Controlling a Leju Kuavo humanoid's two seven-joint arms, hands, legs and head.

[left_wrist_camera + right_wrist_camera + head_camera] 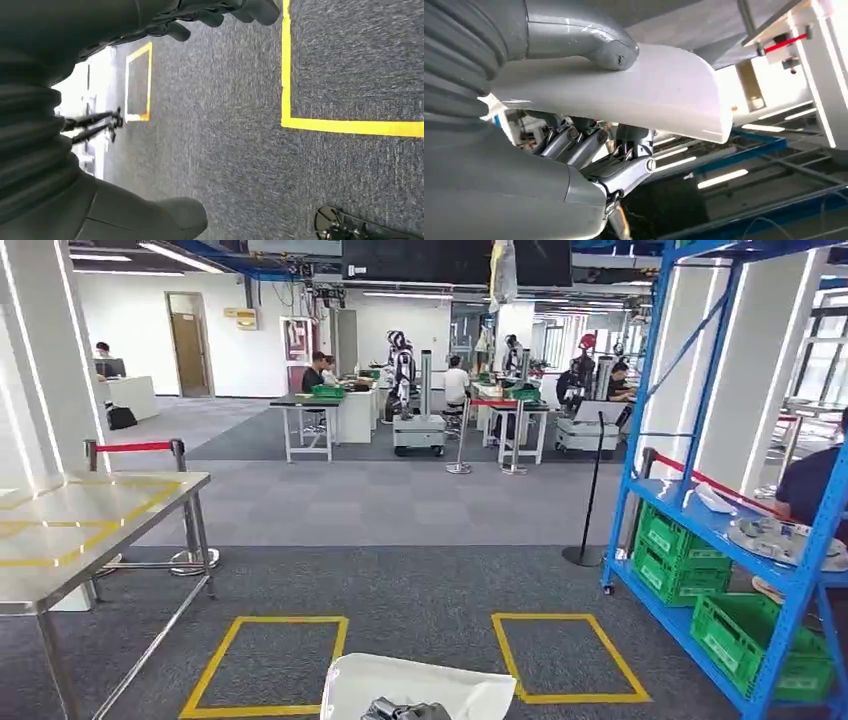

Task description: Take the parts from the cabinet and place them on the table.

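a wide workshop hall seen from the robot's head, looking forward and down over grey carpet. at the bottom centre of the head view the right hand holds a white curved plastic part, a shallow shell-like piece with rounded corners, in front of the robot's body. in the right wrist view the thick grey thumb presses on one face of the white part and the darker metal fingers close on its other face, so the part is clamped between them. the left hand hangs over the carpet; its dark fingers curl loosely with nothing in them and the thumb stands well apart, an open, empty hand. on the floor two squares of yellow tape lie side by side just ahead of the robot. to the left stands a steel table with yellow tape lines on its top. to the right stands a blue shelving cabinet; green crates sit on its lower level, and on the shelf above lie a small white part and round grey metal parts. a person in dark blue sits behind the cabinet at the right edge. red barrier belts on posts rope off the area, and farther back people sit at work benches near another humanoid robot.
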